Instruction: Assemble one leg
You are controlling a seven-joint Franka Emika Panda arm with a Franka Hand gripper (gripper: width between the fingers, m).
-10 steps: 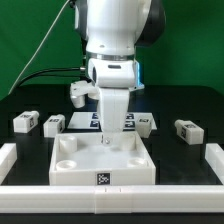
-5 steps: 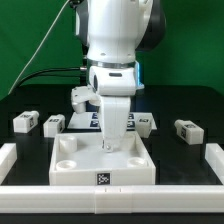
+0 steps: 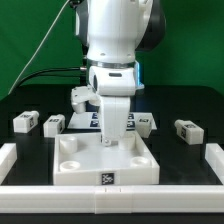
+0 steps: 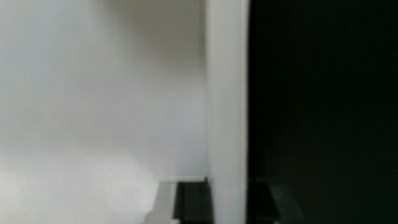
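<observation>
Presently, item one: my gripper [image 3: 111, 138], low over the rear of the white tray part [image 3: 75, 165]; jaws closing on its rear wall. Item two: far-left leg [image 3: 25, 121] and near-left leg [image 3: 54, 124] on the table [image 3: 195, 108]. Item three: right-side leg [image 3: 186, 130], well apart. The wrist view is blurred white and black.
</observation>
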